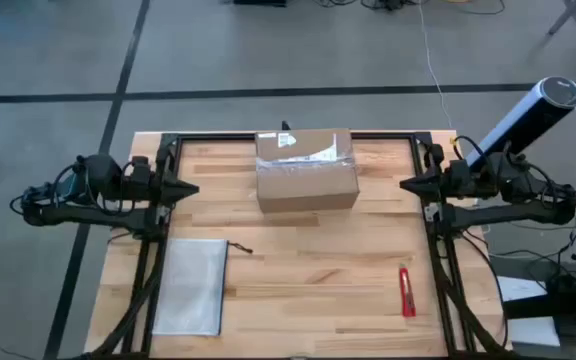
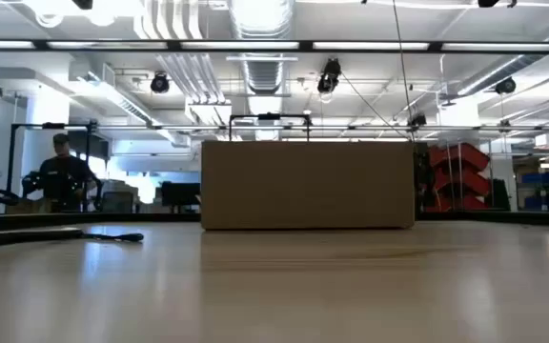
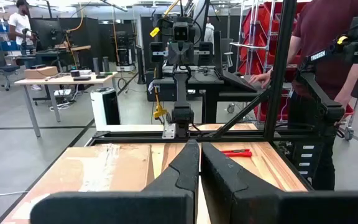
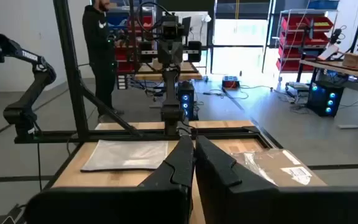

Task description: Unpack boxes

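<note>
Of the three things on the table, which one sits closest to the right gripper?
The cardboard box, at the far middle of the table. The red utility knife and the zip pouch both lie along the near edge, farther from the right gripper.

The left arm reaches in level from the table's left edge, its left gripper [image 1: 193, 188] pointing inward with fingers pressed together. The right arm mirrors it from the right edge, the right gripper [image 1: 406, 184] likewise closed, pointing toward the left one.
</note>
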